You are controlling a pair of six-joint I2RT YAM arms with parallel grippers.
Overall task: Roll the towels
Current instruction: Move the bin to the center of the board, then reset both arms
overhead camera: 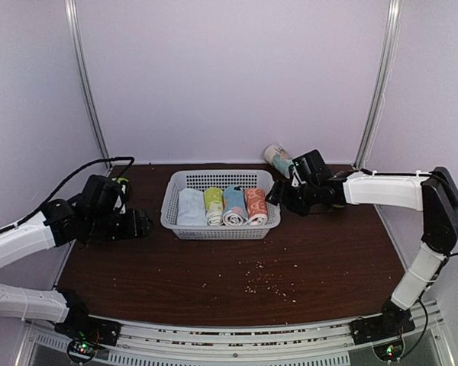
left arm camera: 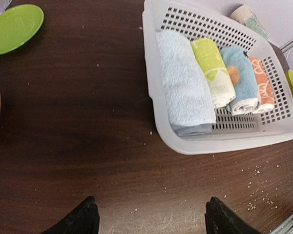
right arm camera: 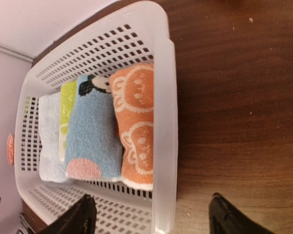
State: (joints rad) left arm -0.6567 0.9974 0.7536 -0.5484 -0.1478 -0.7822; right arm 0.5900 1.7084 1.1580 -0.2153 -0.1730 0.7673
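A white plastic basket (overhead camera: 168, 217) (left arm camera: 154, 58) (right arm camera: 166, 97) stands at the middle back of the table with rolled towels lying side by side in it. The peach-orange towel (overhead camera: 256, 206) (left arm camera: 263, 85) (right arm camera: 136, 126) lies at the right end, and the light blue spotted towel (overhead camera: 234, 206) (left arm camera: 239, 80) (right arm camera: 95, 131) is next to it. My right gripper (overhead camera: 278, 194) (right arm camera: 151, 209) is open, level with the basket's right rim, with nothing held. Left of the basket, my left gripper (overhead camera: 141, 225) (left arm camera: 151, 214) is open over bare wood.
The basket also holds a pale blue-white roll (overhead camera: 191, 207) (left arm camera: 185, 83) and a yellow-green roll (overhead camera: 213, 204) (left arm camera: 212, 68). A patterned cup (overhead camera: 277, 158) lies behind the basket. A green plate (left arm camera: 14, 27) sits far left. Crumbs (overhead camera: 267, 282) dot the front of the table.
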